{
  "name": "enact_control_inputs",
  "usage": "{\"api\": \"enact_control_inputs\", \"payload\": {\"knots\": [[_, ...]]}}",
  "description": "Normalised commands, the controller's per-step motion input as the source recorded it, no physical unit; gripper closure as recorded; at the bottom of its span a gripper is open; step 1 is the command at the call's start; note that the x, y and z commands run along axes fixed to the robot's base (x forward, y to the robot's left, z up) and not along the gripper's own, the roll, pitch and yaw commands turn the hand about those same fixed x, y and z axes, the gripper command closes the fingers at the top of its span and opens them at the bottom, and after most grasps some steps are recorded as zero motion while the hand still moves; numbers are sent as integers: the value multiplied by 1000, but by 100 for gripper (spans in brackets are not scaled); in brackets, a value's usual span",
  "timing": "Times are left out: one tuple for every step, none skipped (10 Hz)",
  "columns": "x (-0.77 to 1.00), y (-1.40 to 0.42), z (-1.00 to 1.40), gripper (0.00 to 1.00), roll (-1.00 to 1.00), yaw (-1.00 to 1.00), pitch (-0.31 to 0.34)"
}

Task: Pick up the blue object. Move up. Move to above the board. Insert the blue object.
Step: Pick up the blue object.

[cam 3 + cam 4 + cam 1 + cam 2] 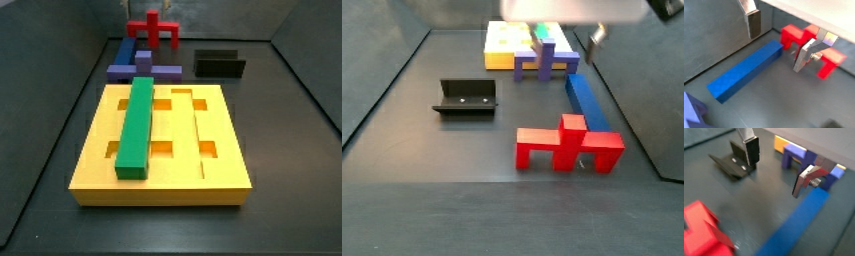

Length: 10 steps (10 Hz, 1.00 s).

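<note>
**Blue bar on the floor, gripper wide above it**

The blue object (585, 98) lies flat on the dark floor right of centre in a side view, between the purple cross block (547, 62) and the red block (567, 146); the gripper (781, 37) hangs over it, fingers (753, 22) spread wide, holding nothing; the yellow board (94, 150), carrying the green bar (136, 125), sits at the top of the frame; the fixture (465, 97) sits left
</note>
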Motion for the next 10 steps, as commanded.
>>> {"api": "enact_control_inputs", "payload": {"knots": [[-960, -191, -814, 0, 106, 0, -136], [-777, -237, -823, 0, 133, 0, -139], [-549, -191, -777, 0, 89, 0, -246], [-146, 0, -637, 0, 0, 0, -163], [0, 86, -654, 0, 3, -43, -63], [0, 143, -583, 0, 0, -46, -4], [14, 154, -526, 0, 0, -63, 0], [0, 31, -446, 0, 0, -63, 0], [80, 0, -334, 0, -26, -17, 0], [100, 0, -306, 0, -13, -43, 0]]}}
